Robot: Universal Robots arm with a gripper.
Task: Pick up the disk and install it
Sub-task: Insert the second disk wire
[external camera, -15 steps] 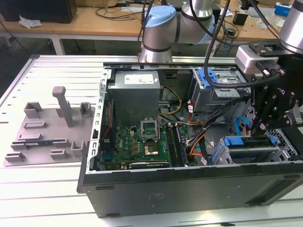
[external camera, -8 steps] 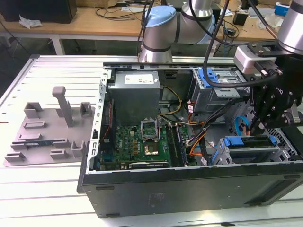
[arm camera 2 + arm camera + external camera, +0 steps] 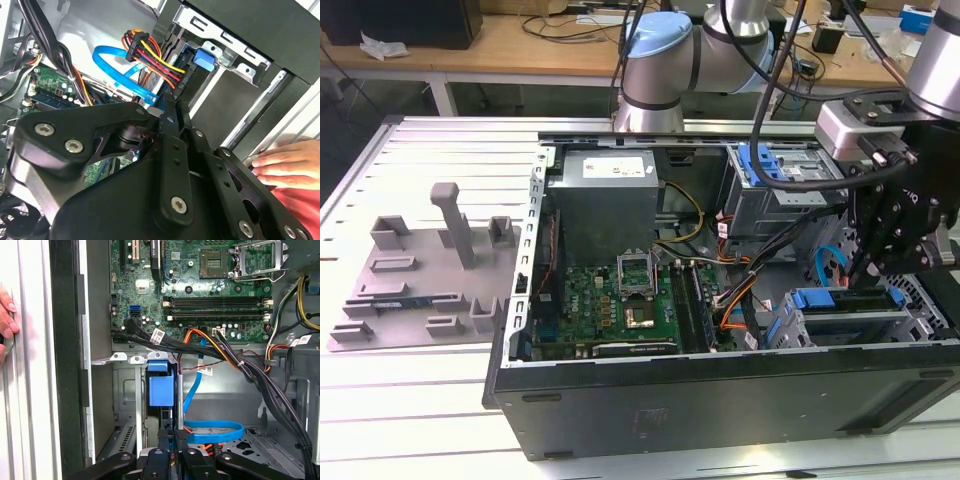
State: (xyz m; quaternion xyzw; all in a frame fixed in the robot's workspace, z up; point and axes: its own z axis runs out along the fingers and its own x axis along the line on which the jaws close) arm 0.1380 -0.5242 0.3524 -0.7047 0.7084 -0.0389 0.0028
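The disk (image 3: 855, 322) stands on edge in the drive bay at the case's front corner, on the exterior view's right, its blue carrier (image 3: 823, 298) facing the motherboard. My gripper (image 3: 861, 272) reaches down into the case just above that carrier, fingers nearly shut, with something thin held between them. In the first wrist view the blue carrier end (image 3: 161, 386) sits in the bay slot right beyond my gripper (image 3: 172, 434). The second wrist view has the gripper (image 3: 173, 106) pointing toward the blue tab (image 3: 205, 59). Whether the tips touch the carrier I cannot tell.
The open computer case (image 3: 720, 400) lies on a slatted table. A blue data cable (image 3: 215, 431) and black and orange wire bundles (image 3: 235, 362) run beside the bay. A person's hand (image 3: 285, 165) rests on the table beside the case. A second drive cage (image 3: 775, 185) sits behind.
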